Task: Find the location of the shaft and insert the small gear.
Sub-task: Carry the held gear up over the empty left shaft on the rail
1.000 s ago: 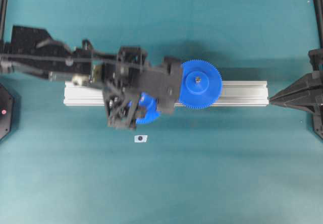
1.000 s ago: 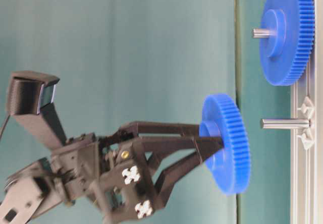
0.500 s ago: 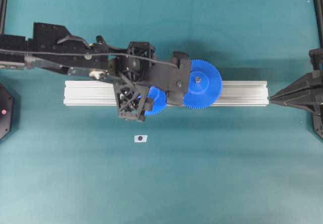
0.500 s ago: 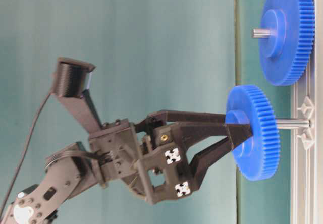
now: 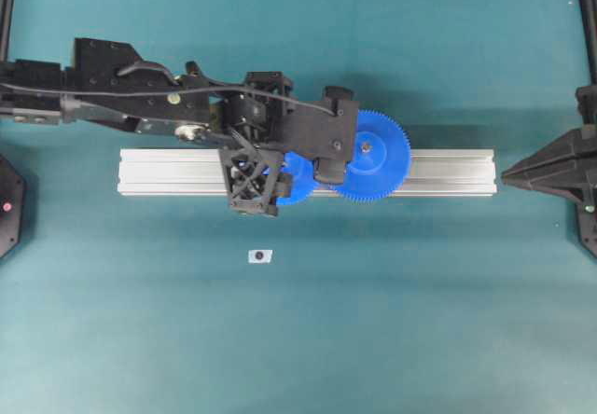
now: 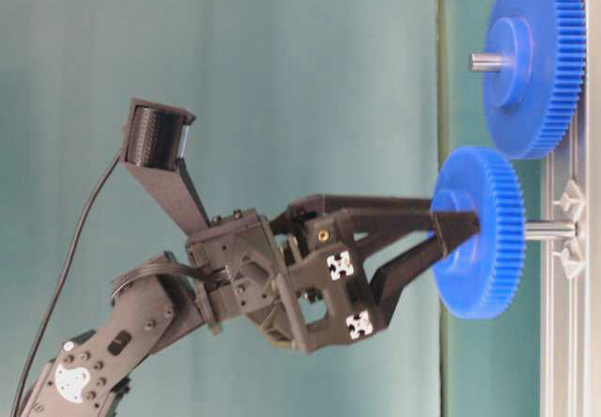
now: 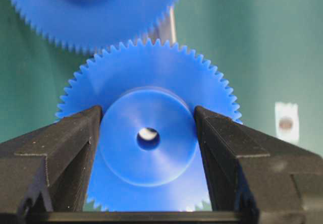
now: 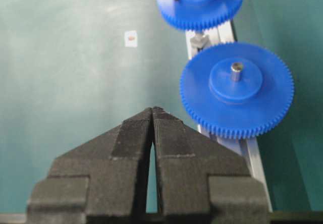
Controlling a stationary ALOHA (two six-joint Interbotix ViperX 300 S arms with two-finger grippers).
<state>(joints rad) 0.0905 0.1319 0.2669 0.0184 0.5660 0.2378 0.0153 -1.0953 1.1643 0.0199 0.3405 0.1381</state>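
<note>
My left gripper [image 6: 454, 234] is shut on the raised hub of the small gear [image 6: 479, 245], a blue toothed disc. The gear is threaded on the shaft [image 6: 549, 231], a thin silver pin rising from the rail, and a short length of pin shows between gear and rail. In the left wrist view both fingers [image 7: 65, 148] press the sides of the small gear's hub [image 7: 147, 148], and the pin's bright tip shows in the centre hole. My right gripper [image 8: 153, 110] is shut on nothing and stays far to the right [image 5: 508, 173].
The larger blue gear [image 5: 378, 156] sits on its own grey pin [image 6: 486, 61] beside the small gear, their teeth close together. Both stand on the aluminium rail [image 5: 448, 172]. A small white tag [image 5: 260, 256] lies on the teal table in front of the rail.
My left gripper carried the small gear sideways over the shaft, then down onto it. The gear now sits farther along the pin, nearer the rail. The right arm stayed put.
</note>
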